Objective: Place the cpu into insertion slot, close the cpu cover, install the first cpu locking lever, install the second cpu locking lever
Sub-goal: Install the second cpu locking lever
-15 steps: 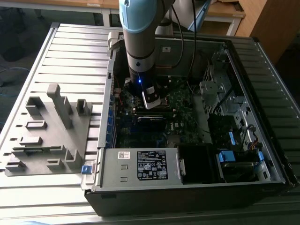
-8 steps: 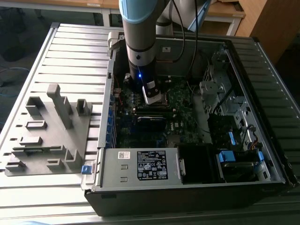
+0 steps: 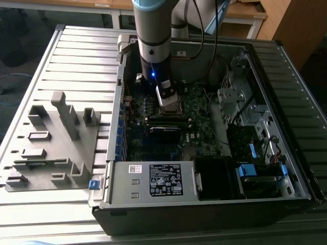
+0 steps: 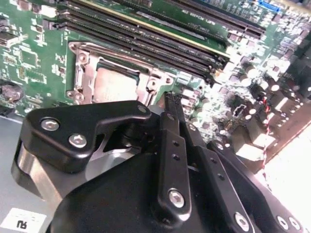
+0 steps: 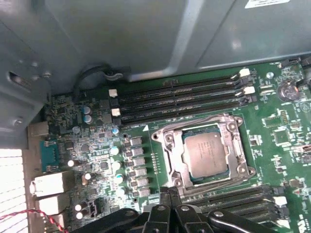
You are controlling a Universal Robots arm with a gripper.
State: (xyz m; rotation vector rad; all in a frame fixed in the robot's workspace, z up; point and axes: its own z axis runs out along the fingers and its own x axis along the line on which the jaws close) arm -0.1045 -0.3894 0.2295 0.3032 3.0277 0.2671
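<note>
The arm [image 3: 153,35] is standing nearly upright in the upper middle of the exterior view, reaching down into the open computer case [image 3: 214,204] with its wrist over the green circuit board [image 3: 196,109]. The gripper [image 3: 167,97] is hanging just above the board, close beside the insertion slot [image 3: 176,108].

In the first wrist view the fingertips [image 5: 171,194] are pressing together at the lower middle of the frame, pinched to a narrow point with nothing between them, and sitting right at the near edge of the slot's silvery rim [image 5: 167,145]. The second wrist view is showing the same black fingers [image 4: 171,109] meeting in a closed tip beside the socket.

The cpu [image 5: 206,154] is lying flat inside the insertion slot [image 5: 206,182], its grey metal top facing up. Long black memory slots [image 5: 180,99] are running alongside the socket on the board.
</note>
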